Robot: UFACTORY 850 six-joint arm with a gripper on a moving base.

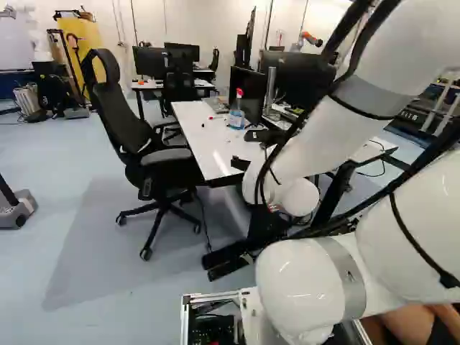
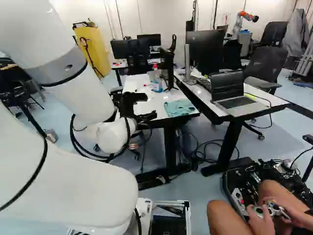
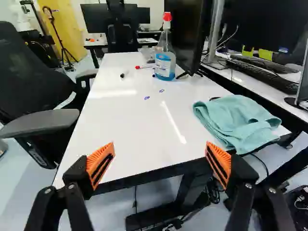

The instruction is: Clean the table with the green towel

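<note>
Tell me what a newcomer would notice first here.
Most likely the arm's bulky white links, looming closest in both base views. In the wrist view, the orange-padded jaws stand wide open before the white table, a crumpled green towel lying at its near corner and a red-topped bottle of blue liquid standing farther back beside a black monitor.

Near the right edge of the rectangular white-topped table (image 1: 192,129), a red-topped, clear blue plastic spray bottle (image 1: 236,118) stands upright just beside a flat black monitor (image 1: 249,83), with a black high-backed office chair (image 1: 118,118) along the left edge.
</note>
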